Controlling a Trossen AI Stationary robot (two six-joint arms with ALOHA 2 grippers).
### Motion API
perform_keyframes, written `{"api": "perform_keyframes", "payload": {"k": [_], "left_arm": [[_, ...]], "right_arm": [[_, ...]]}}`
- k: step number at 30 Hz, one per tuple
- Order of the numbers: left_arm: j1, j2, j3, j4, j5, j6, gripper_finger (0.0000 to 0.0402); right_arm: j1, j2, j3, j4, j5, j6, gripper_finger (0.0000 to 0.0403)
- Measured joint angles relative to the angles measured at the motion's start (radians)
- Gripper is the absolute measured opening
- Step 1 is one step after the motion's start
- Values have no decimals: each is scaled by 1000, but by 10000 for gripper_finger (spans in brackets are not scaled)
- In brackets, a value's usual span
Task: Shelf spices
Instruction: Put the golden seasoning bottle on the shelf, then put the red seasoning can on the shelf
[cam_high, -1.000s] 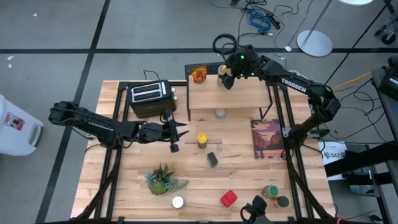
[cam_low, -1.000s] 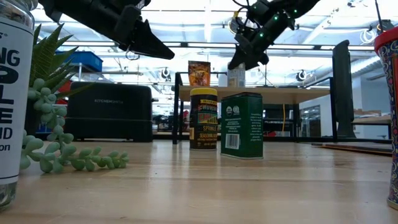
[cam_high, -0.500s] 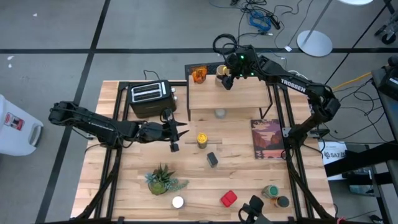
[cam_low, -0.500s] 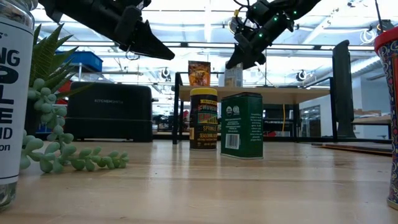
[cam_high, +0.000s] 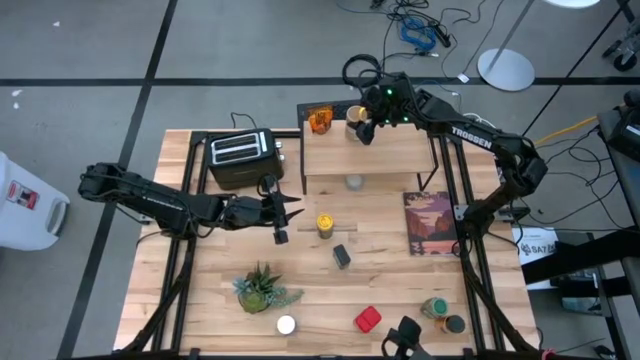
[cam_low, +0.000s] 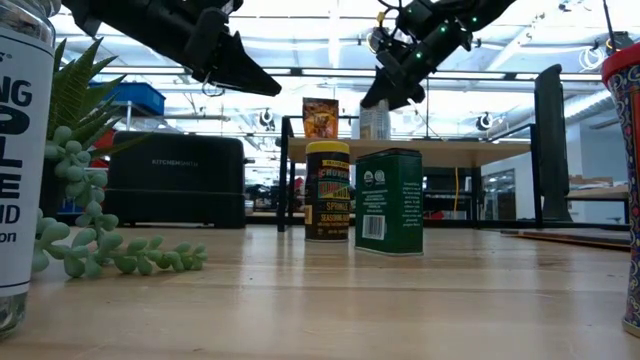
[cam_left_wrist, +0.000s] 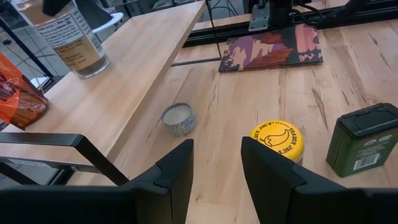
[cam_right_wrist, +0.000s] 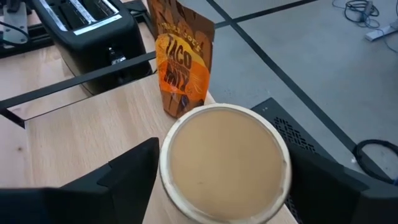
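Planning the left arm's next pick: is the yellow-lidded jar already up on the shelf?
No. In the left wrist view the yellow-lidded jar stands on the tabletop beside the dark green tin, below the shelf.

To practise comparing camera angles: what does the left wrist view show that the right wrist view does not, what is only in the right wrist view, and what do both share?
Only the left wrist view shows the yellow-lidded jar, the dark square tin, a small round dish and a picture book, all on the tabletop, framed by the open left gripper.

Only the right wrist view shows the black toaster.

Both show the shelf, the tan-lidded jar and the orange packet on it, and at least a fingertip of the right gripper.
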Motion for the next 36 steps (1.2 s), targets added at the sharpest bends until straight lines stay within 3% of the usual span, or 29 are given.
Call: {"api": "perform_keyframes", "payload": {"k": [12, 24, 28, 36], "left_arm": [[0, 0, 0, -3, 0, -2, 144], [0, 0, 0, -5, 1, 2, 144], [0, 0, 0, -6, 75, 24, 144], [-9, 0, 0, 15, 375, 20, 144]], "right_arm": [[1, -13, 0, 28, 0, -3, 311], [2, -117, 0, 26, 7, -11, 311], [16, -178, 0, -3, 4, -11, 311], [116, -305, 0, -177, -40, -40, 311]]}}
